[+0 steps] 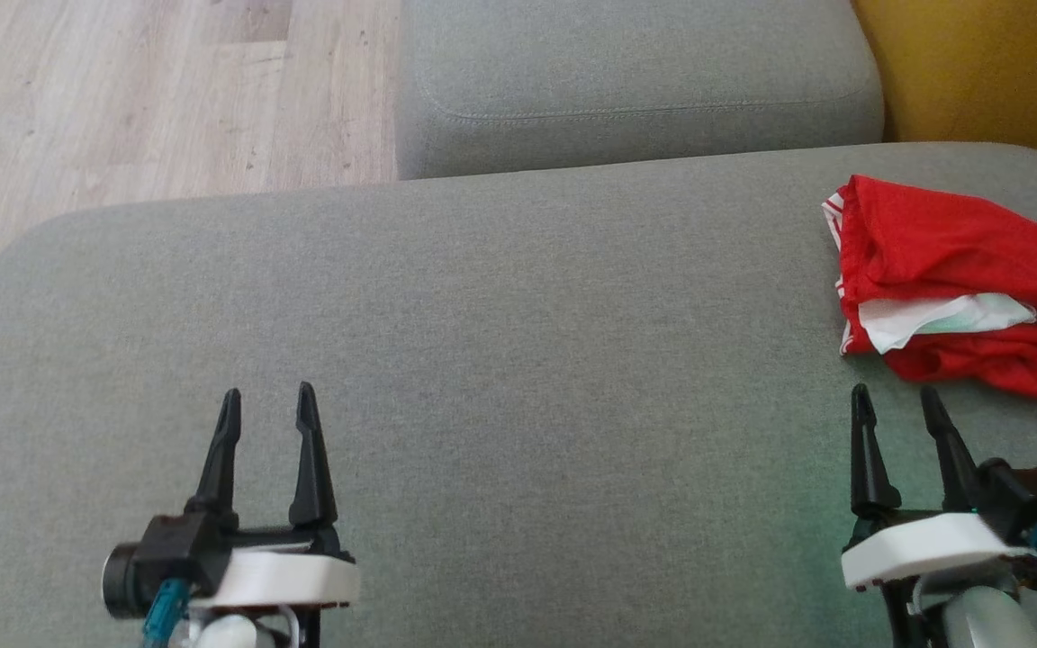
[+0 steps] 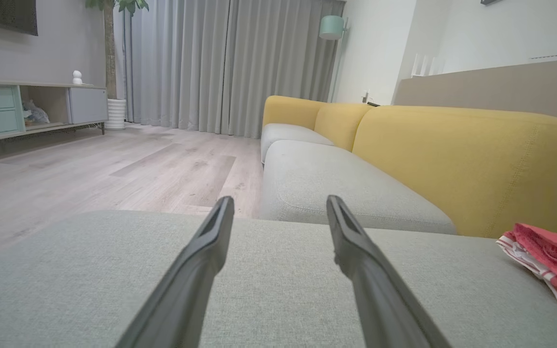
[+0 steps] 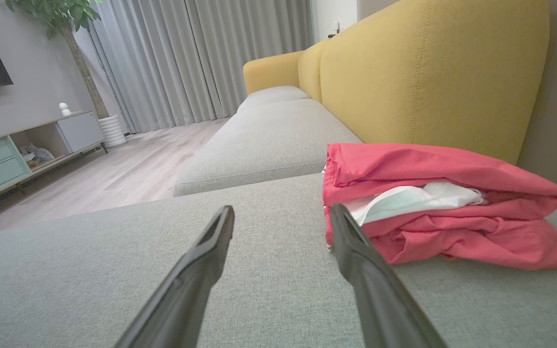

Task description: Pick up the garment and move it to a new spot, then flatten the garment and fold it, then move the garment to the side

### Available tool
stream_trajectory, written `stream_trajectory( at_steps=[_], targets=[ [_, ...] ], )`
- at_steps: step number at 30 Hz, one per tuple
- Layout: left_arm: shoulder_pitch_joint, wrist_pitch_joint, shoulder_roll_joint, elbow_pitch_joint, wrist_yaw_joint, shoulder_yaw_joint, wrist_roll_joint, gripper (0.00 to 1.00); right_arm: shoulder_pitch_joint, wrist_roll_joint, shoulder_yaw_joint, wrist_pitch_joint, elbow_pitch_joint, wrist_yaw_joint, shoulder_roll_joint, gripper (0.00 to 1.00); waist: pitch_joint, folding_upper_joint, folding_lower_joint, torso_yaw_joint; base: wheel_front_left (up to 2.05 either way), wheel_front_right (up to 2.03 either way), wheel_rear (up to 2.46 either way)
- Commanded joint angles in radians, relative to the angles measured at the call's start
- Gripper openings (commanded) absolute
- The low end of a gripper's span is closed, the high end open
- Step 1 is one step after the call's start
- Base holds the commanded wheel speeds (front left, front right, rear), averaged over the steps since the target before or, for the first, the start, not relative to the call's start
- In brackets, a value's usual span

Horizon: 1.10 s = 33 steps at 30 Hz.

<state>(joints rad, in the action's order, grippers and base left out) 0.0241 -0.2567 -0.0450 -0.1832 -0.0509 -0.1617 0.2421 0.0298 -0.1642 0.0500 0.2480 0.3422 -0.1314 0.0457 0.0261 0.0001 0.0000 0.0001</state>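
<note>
My left gripper [image 1: 268, 392] and right gripper [image 1: 895, 392] are both wide open and empty, and the red garment [image 1: 960, 261] sits bunched at the right edge of the cushion [image 1: 482, 315], so I'm worried a shallow pinch grabs just one layer and it unravels.

I count one red cloth garment [image 1: 951, 256] with white bits. I count two grabbing ends: my left end effector [image 1: 268, 391] and my right end effector [image 1: 894, 391]. Each has two long dark fingers [image 1: 311, 468]. I count three grey cloth sofa cushions: one near cushion [image 1: 482, 315] and two more beyond it.
</note>
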Motion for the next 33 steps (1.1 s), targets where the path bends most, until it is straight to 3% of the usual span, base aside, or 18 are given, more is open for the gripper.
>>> stream_trajectory(
  at_steps=[1, 29, 30, 33],
  targets=[
    [0.025, -0.005, -0.005, 0.035, 0.008, 0.032, 0.009, 1.0, 0.032, 0.008, -0.027, 0.014, -0.033, 0.001, 0.005, 1.0, 0.0, -0.0001, 0.0, -0.001, 0.0, 0.0, 0.0],
    [0.026, -0.005, -0.005, 0.003, 0.023, 0.023, 0.093, 1.0, 0.034, 0.029, -0.052, 0.014, -0.022, 0.001, 0.005, 1.0, 0.0, -0.0001, 0.0, -0.006, 0.0, 0.0, 0.0],
    [-0.009, 0.0, 0.0, -0.027, 0.017, -0.005, 0.093, 0.0, -0.001, 0.022, -0.029, 0.0, 0.013, 0.0, 0.0, 0.0, 0.0, -0.0001, 0.0, -0.006, 0.0, 0.0, 0.0],
    [-0.025, 0.001, 0.001, -0.072, 0.017, -0.005, 0.093, 0.0, -0.016, 0.021, -0.03, -0.002, 0.055, 0.0, -0.001, 0.0, 0.0, -0.0001, 0.0, -0.006, 0.0, 0.0, 0.0]
  ],
)
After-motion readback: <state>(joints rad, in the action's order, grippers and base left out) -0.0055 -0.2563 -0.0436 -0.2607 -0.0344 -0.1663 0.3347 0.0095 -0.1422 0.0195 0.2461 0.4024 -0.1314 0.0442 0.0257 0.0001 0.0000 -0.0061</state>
